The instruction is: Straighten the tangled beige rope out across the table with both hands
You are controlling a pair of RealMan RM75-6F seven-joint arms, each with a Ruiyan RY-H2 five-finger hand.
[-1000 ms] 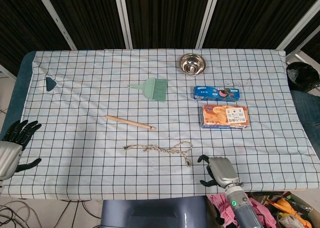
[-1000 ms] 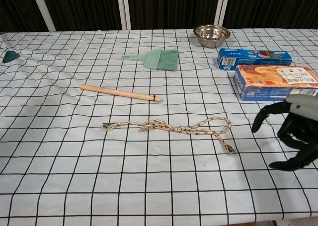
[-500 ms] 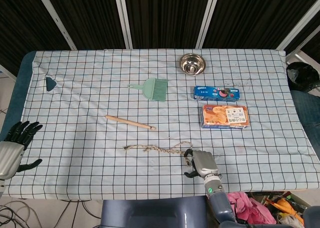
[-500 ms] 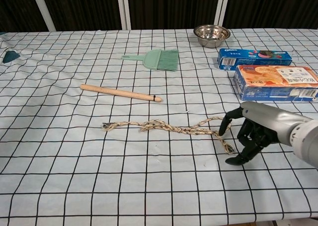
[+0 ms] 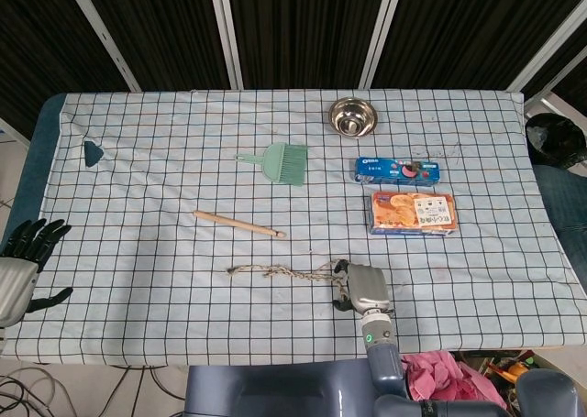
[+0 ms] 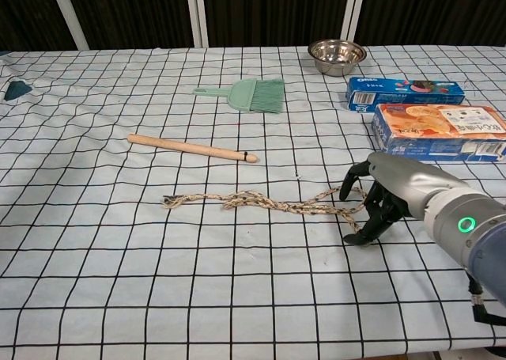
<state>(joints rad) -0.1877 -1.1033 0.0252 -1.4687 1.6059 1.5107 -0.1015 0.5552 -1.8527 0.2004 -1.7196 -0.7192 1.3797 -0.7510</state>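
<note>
Your right hand is at the right end of the beige rope, with its dark fingers curved down over the loop there; from these views you cannot tell if they really grip the rope or only touch it. The rope lies twisted on the checked tablecloth, below the wooden stick, and stretches to the left from your hand. Your left hand stays at the left edge of the table, fingers spread and holding nothing, well apart from the rope.
</note>
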